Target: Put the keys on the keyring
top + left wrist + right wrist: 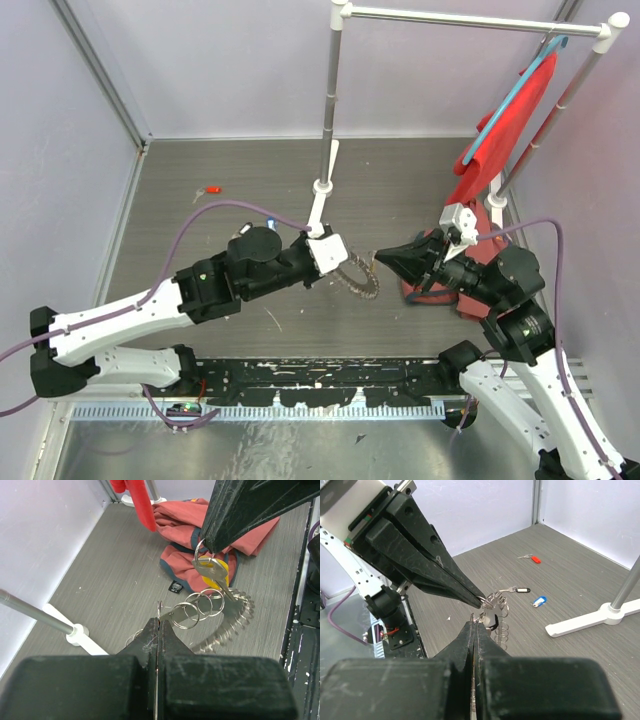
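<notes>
The left gripper [158, 626] is clamping the keyring [236, 614] between the arms while the right gripper [212, 546] is pinching the yellow key [216, 573] by its loop beside it, so any twist is probably risking a dropped key.

Left arm: runs from its base at the near-left corner, forearm low and angled in toward the middle, wrist about level. Left hand [342, 267]: fingers [150, 635] pressed flat together with no gap showing, pinching the keyring [364, 284].

Right arm: comes up from the near-right base, elbow folded, forearm pointing left toward the other arm. Right hand [379, 261]: also closed, tapered tips clamped on the small loop of a yellow-headed key [214, 573].

The two hands face each other tip to tip, very close together.
</notes>
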